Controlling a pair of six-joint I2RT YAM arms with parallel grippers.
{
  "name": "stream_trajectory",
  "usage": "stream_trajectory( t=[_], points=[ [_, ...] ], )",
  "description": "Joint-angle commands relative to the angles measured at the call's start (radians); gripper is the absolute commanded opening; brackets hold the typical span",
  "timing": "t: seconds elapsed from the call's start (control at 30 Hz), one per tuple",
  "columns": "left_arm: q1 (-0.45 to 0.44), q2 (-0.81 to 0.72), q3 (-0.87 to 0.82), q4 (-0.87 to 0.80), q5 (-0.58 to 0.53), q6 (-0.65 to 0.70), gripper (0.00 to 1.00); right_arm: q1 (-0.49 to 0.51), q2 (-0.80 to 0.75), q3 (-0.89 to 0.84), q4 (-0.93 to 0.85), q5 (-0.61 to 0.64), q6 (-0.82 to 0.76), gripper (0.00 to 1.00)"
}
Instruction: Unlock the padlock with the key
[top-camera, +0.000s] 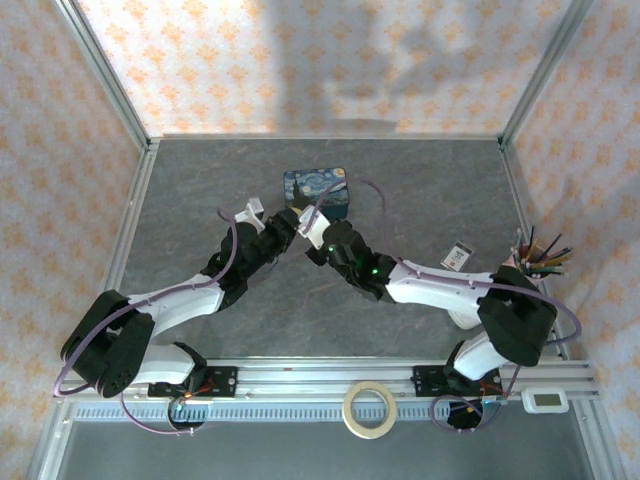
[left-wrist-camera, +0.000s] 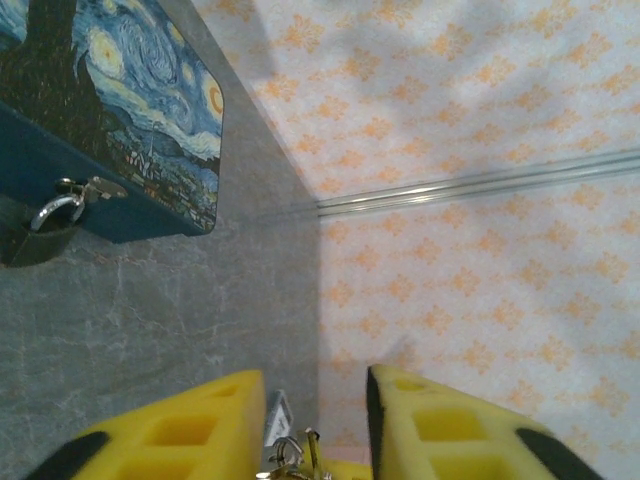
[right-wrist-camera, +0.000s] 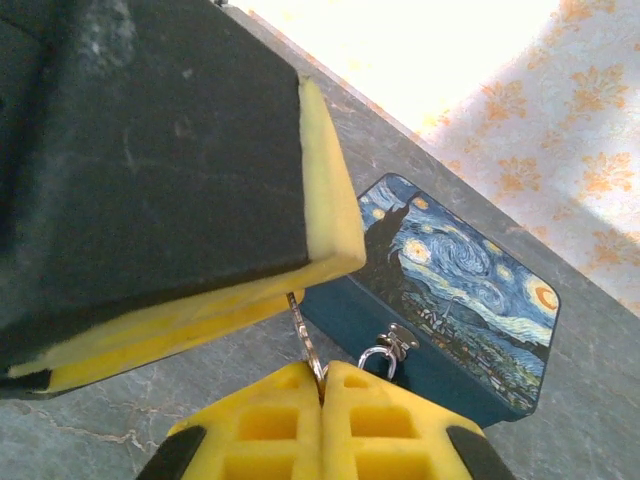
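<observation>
We judge the weak point to be the handover. The key (right-wrist-camera: 309, 342) is pinched between the shut fingers of the right gripper (right-wrist-camera: 322, 378), while the left gripper (left-wrist-camera: 315, 385) has its pads apart around it, not clamped on it as far as we can see. If one gripper lets go before the other holds firmly, the key could drop to the bench (top-camera: 200, 200). If both pull at once, so thin a piece could twist askew and no longer line up with the keyhole. Both grippers crowd close to the blue tin (top-camera: 317, 190), so a bump could shove it and set the padlock (left-wrist-camera: 30, 243) swinging.

The padlock hangs from the hasp on the tin's side facing the arms, in the far half of the bench, midway between its left and right edges. It has a small black body with a thin silvery shackle, which looks closed. The key is a thin pale sliver of metal with a small wire ring on it.
</observation>
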Motion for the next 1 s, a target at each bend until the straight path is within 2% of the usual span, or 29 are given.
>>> stream_trajectory(
  t=[0.0,0.13,0.27,0.3,0.33,0.37,0.4,0.43,0.5,0.57,0.7,0.97],
  points=[
    [-0.012,0.020,0.017,0.039,0.009,-0.005,0.24,0.024,0.025,0.034,0.029,0.073,-0.052,0.00],
    [-0.011,0.037,0.032,0.038,0.019,-0.001,0.15,0.038,0.034,0.035,0.028,0.091,-0.074,0.00],
    [-0.011,0.045,0.034,0.035,0.018,0.003,0.00,0.039,0.015,0.029,0.032,0.085,-0.067,0.00],
    [-0.011,0.043,0.032,0.035,0.014,0.008,0.00,0.040,0.003,0.029,0.029,0.078,-0.046,0.00],
    [-0.010,0.039,0.030,0.032,0.007,0.018,0.00,0.039,-0.014,0.028,0.020,0.062,-0.021,0.01],
    [-0.010,0.034,0.027,0.032,-0.001,0.031,0.00,0.037,-0.030,0.027,0.009,0.035,0.001,0.09],
    [-0.010,0.026,0.022,0.036,-0.011,0.055,0.00,0.027,-0.051,0.025,-0.008,-0.015,0.030,0.20],
    [-0.010,0.019,0.016,0.045,-0.019,0.078,0.00,0.012,-0.072,0.024,-0.023,-0.062,0.062,0.27],
    [-0.009,-0.002,-0.001,0.080,-0.029,0.142,0.00,-0.036,-0.116,0.023,-0.053,-0.185,0.159,0.36],
    [-0.010,-0.024,-0.015,0.112,-0.036,0.205,0.00,-0.091,-0.155,0.019,-0.053,-0.290,0.276,0.40],
    [-0.010,-0.068,-0.032,0.136,-0.039,0.328,0.00,-0.161,-0.210,-0.013,0.013,-0.418,0.507,0.47],
    [-0.008,-0.121,-0.134,0.378,0.031,0.451,0.00,-0.241,-0.183,-0.067,0.210,-0.714,0.832,0.48]
  ],
)
